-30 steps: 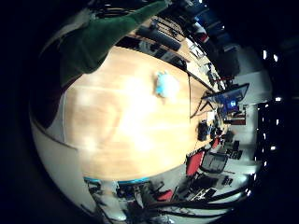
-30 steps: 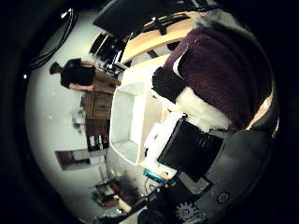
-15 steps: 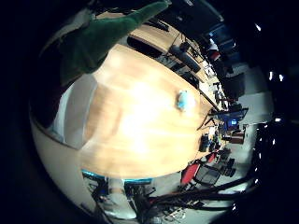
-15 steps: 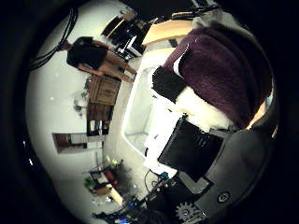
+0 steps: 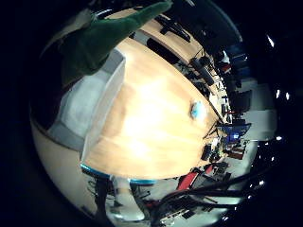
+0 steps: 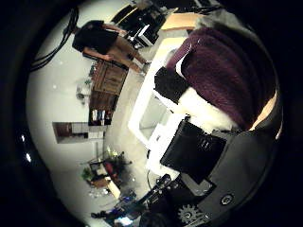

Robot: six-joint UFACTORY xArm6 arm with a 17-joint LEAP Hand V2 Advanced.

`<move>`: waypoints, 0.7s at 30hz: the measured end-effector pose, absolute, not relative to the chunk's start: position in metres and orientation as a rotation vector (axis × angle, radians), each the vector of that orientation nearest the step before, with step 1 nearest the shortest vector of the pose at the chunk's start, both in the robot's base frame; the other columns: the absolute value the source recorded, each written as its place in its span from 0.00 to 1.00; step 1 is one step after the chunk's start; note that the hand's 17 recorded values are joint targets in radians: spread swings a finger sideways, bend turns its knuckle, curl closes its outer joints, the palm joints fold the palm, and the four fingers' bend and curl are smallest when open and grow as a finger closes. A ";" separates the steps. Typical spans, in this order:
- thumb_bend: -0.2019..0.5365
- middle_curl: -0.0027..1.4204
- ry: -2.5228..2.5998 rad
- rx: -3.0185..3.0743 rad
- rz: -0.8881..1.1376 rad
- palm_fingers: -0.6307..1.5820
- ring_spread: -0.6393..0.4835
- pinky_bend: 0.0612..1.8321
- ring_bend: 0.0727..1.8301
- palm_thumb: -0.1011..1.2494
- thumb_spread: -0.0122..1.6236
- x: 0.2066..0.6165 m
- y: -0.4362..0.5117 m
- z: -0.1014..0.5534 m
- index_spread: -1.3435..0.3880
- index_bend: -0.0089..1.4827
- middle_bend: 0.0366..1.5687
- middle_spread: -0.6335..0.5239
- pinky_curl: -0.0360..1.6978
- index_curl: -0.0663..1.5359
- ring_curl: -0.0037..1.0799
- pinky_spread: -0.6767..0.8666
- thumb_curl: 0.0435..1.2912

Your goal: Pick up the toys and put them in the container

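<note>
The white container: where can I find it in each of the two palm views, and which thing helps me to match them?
Little finger side palm view: the white container stands on the wooden table, partly under the green toy.
Thumb side palm view: the container lies beside the purple and white plush toy held at the hand.
Shared landmark: the wooden table, whose edge shows in both.

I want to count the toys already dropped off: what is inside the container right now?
The container shows only bare grey floor and walls. The green plush toy close to the palm covers one end, so that part cannot be checked.
</note>
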State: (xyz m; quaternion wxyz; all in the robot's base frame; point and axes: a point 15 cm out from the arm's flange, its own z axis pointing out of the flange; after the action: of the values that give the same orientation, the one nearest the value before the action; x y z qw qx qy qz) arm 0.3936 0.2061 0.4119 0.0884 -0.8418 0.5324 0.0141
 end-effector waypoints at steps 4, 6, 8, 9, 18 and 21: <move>0.25 0.39 1.587 -2.544 0.088 0.86 0.38 0.66 0.74 0.59 0.73 0.390 0.203 0.388 0.60 0.68 0.78 0.38 0.37 0.43 0.49 0.23 0.18; 0.25 0.39 1.612 -2.541 0.105 0.86 0.38 0.66 0.74 0.59 0.73 0.388 0.208 0.383 0.60 0.68 0.78 0.38 0.37 0.43 0.49 0.23 0.18; 0.25 0.39 1.609 -2.551 0.107 0.86 0.38 0.66 0.74 0.59 0.73 0.382 0.217 0.381 0.60 0.68 0.78 0.38 0.37 0.43 0.49 0.23 0.18; 0.25 0.39 1.588 -2.565 0.104 0.86 0.38 0.66 0.74 0.59 0.73 0.381 0.219 0.381 0.60 0.68 0.78 0.38 0.37 0.43 0.49 0.23 0.18; 0.25 0.39 1.557 -2.581 0.113 0.86 0.38 0.66 0.74 0.59 0.73 0.382 0.224 0.376 0.60 0.68 0.79 0.38 0.37 0.44 0.49 0.23 0.18; 0.25 0.39 1.567 -2.577 0.118 0.86 0.38 0.66 0.74 0.58 0.73 0.379 0.229 0.376 0.60 0.68 0.79 0.38 0.37 0.44 0.49 0.23 0.18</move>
State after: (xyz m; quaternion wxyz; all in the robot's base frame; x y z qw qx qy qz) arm 0.3795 0.2292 0.3762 0.0618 -0.8521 0.5182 0.0389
